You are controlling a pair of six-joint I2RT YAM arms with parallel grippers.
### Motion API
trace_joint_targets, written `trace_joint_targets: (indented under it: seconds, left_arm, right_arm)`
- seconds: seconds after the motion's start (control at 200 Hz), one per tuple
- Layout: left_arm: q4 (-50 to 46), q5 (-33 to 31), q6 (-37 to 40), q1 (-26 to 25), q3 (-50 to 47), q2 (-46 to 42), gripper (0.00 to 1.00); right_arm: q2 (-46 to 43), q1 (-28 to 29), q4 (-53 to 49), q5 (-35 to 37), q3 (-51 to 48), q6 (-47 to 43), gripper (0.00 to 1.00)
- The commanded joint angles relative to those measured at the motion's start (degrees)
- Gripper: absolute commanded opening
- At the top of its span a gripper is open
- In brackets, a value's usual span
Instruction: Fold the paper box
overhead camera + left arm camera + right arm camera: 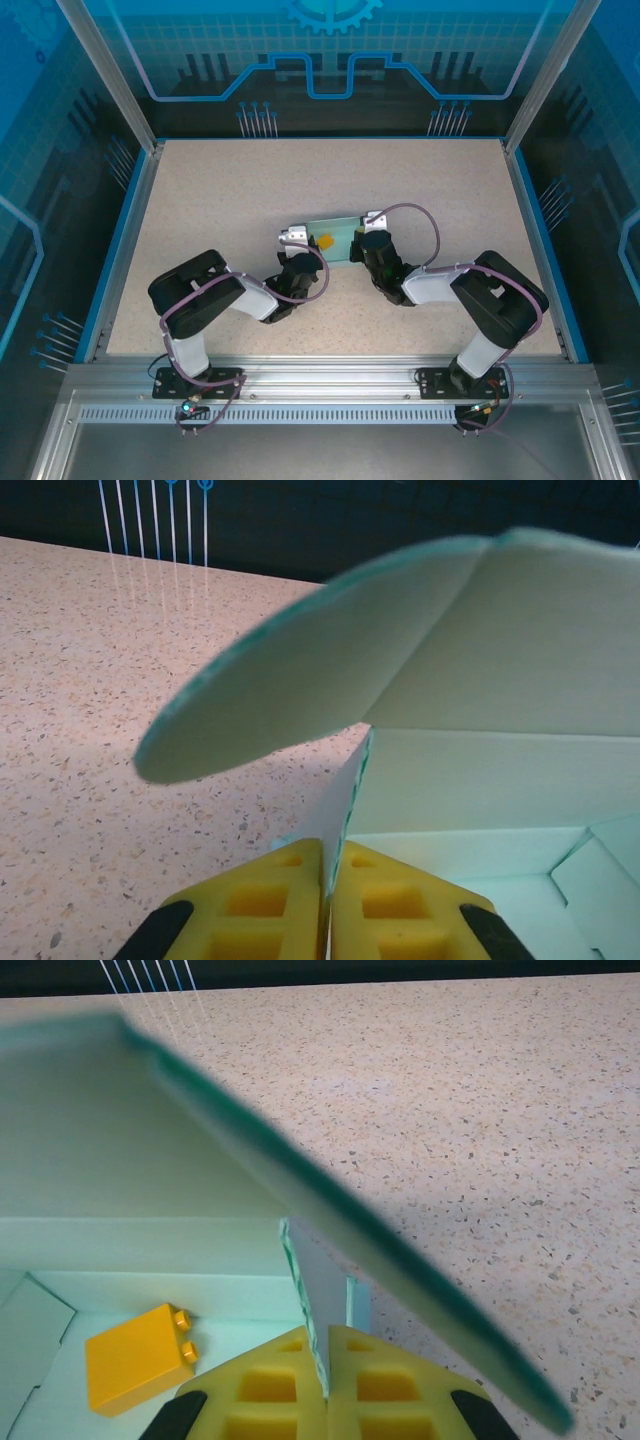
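My left pincer (pixel 326 905) and right pincer (pixel 327 1385) each pinch a paper box (pixel 342 232) wall; orange block (pixel 137 1357) inside, lower left.

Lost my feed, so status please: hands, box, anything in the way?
Left hand shut on the paper box side wall. Right hand shut on the opposite wall. Lid flap up, box not closed. Orange block lying inside.
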Motion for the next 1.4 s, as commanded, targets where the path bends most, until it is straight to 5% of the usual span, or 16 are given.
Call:
trace_joint_targets:
  seconds: [0.0,0.685,0.991,1.216,1.396]
  left_arm:
    - [-3.00,1.66,0.52,-0.59,-1.48,1.44,0.13]
    - [-5.99,2.83,1.25,-0.47,-4.49,-7.85,0.46]
    - [-23.18,7.18,2.41,0.42,-3.26,-22.77,0.61]
    - [-42.71,23.05,1.09,9.87,2.84,-35.01,0.64]
    - [-55.65,37.58,2.68,17.07,14.49,-32.66,0.64]
  right_arm:
    - [1.75,1.37,-2.56,1.32,-1.78,1.43,0.02]
    - [-0.54,1.89,-6.17,3.17,-0.22,1.32,0.02]
    - [-1.25,2.02,-7.41,3.41,0.74,0.83,0.02]
    - [-1.01,2.08,-7.74,3.47,1.42,0.56,0.02]
    - [-0.15,2.28,-7.85,3.45,2.06,0.49,0.02]
